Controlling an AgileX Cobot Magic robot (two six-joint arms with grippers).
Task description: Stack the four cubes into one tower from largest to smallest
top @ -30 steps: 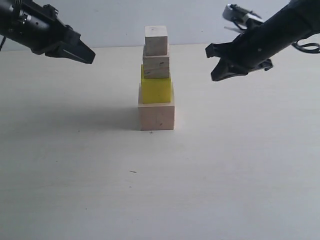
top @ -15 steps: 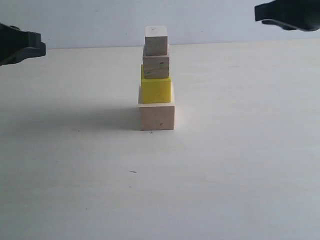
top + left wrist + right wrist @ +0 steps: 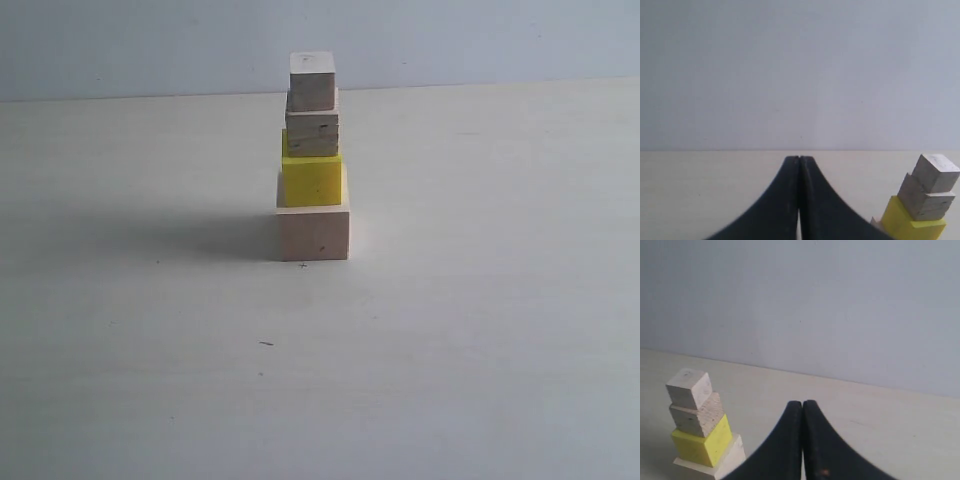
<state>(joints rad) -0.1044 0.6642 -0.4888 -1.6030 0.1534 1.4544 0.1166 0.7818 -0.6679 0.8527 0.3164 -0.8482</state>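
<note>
We see tower (image 3: 313, 160) upright on table (image 3: 480, 350), 4 high. L gripper (image 3: 799, 160) & R gripper (image 3: 802, 404) both clenched, empty, well apart from it; tower sits off to one side of each, neither clearly nearer.

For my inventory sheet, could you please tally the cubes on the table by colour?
Pale wood: 3 (large base cube, grained cube, small top cube)
Yellow: 1 (yellow cube)
Total: 4
</note>
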